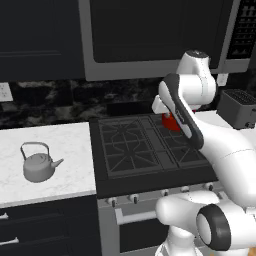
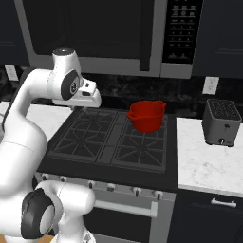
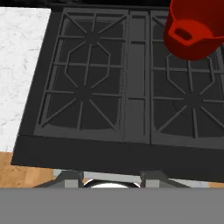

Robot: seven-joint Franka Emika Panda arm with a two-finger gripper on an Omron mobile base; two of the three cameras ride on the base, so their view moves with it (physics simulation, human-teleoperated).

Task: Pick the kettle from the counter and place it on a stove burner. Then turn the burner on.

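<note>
Your small squat grey metal kettle (image 1: 39, 164) with its thin arched wire handle sits upright on the white marble-look counter (image 1: 70, 140), toward that counter's front edge and left of the stove, untouched. The gripper (image 3: 112, 175) hangs high over the black cast-iron stove grates (image 3: 87, 83), well apart from the kettle; in the hand view just the two dark tips show at the bottom with a gap between them and nothing pinched, so you can read it as partly spread and empty.

Watch these risks. The wire handle is thin and stands up over the lid; if you come down off-centre, the tips will likely slide past it or knock the kettle over toward the counter's front edge. The spout points right, toward the stove, so a low sideways carry could catch it on the raised edge of the grates.

A red two-handled pot (image 2: 146, 115) already occupies the back right burner, so keep clear of it. The left stove burner (image 1: 125, 150) sections look free and lie nearest the kettle. A grey toaster (image 2: 221, 122) stands on the narrower slab to the right, out of your way. The knobs (image 2: 110, 187) line the stove's front edge.
</note>
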